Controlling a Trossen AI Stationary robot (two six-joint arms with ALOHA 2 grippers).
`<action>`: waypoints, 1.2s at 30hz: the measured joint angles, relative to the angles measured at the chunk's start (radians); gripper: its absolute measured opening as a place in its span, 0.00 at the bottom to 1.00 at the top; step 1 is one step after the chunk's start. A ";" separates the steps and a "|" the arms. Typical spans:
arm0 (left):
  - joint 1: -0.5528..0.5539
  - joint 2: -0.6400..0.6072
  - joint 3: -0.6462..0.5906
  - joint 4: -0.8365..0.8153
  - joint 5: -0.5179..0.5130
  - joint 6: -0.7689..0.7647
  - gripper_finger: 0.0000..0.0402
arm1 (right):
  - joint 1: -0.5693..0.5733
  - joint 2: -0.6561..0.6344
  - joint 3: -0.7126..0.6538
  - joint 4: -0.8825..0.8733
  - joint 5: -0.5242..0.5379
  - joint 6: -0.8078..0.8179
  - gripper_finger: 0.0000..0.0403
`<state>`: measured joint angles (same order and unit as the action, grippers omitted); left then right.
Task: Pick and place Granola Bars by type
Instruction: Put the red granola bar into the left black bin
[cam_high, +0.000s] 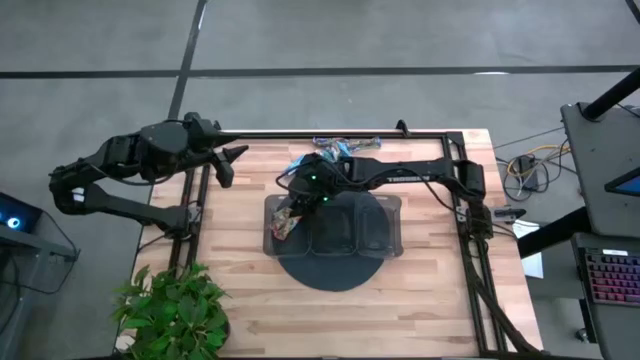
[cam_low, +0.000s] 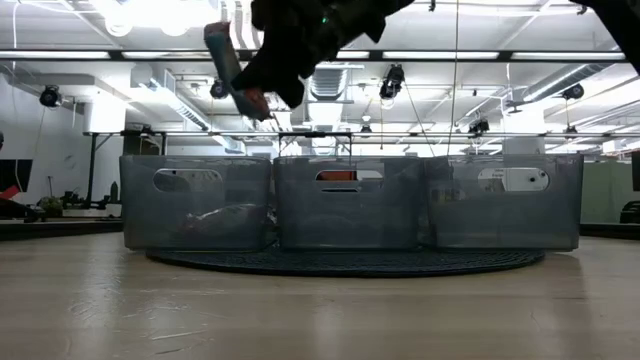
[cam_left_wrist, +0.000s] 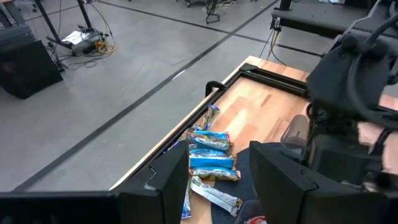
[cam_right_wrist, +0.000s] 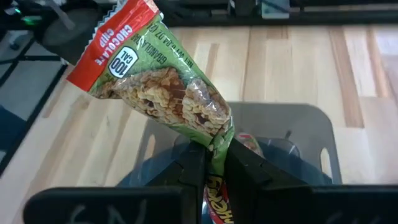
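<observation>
My right gripper (cam_high: 293, 208) hangs over the left compartment of the dark three-compartment tray (cam_high: 395, 207), shut on a granola bar (cam_right_wrist: 155, 87) with a green wrapper and a red end. Reddish wrappers (cam_right_wrist: 250, 144) lie in the compartment below it. A pile of mostly light blue granola bars (cam_left_wrist: 211, 154) lies on the table at its far edge (cam_high: 335, 148). My left gripper (cam_high: 228, 163) stands open above the table's far left part, away from the pile, with nothing between its fingers (cam_left_wrist: 168, 183). My right gripper pinches the bar around its middle (cam_right_wrist: 215, 148) between its two fingers. The fingers slant down from the table's right side. The bar sticks out past the fingertips, tilted, with its red end (cam_low: 222, 45) farthest from the fingers. It is lifted clear above the tray.
The tray (cam_low: 500, 215) stands on a round dark mat (cam_high: 330, 272) at mid table. A potted plant (cam_high: 175, 312) sits at the near left corner. Black frame rails (cam_high: 300, 134) run along the far edge and both sides. Bare wood lies near the front edge.
</observation>
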<state>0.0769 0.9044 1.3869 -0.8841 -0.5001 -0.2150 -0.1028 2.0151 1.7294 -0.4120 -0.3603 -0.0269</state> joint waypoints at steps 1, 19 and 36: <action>0.000 0.000 0.000 -0.001 0.000 0.000 0.38 | 0.000 0.003 -0.001 -0.003 0.000 0.001 0.09; 0.000 0.001 0.000 0.000 0.001 0.006 0.38 | 0.000 0.017 0.000 0.008 -0.006 -0.029 0.09; 0.000 0.001 0.000 -0.001 0.001 0.006 0.38 | 0.009 0.017 0.000 0.049 -0.041 0.025 0.35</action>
<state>0.0769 0.9054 1.3869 -0.8848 -0.4992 -0.2085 -0.0937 2.0319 1.7298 -0.3626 -0.4015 -0.0017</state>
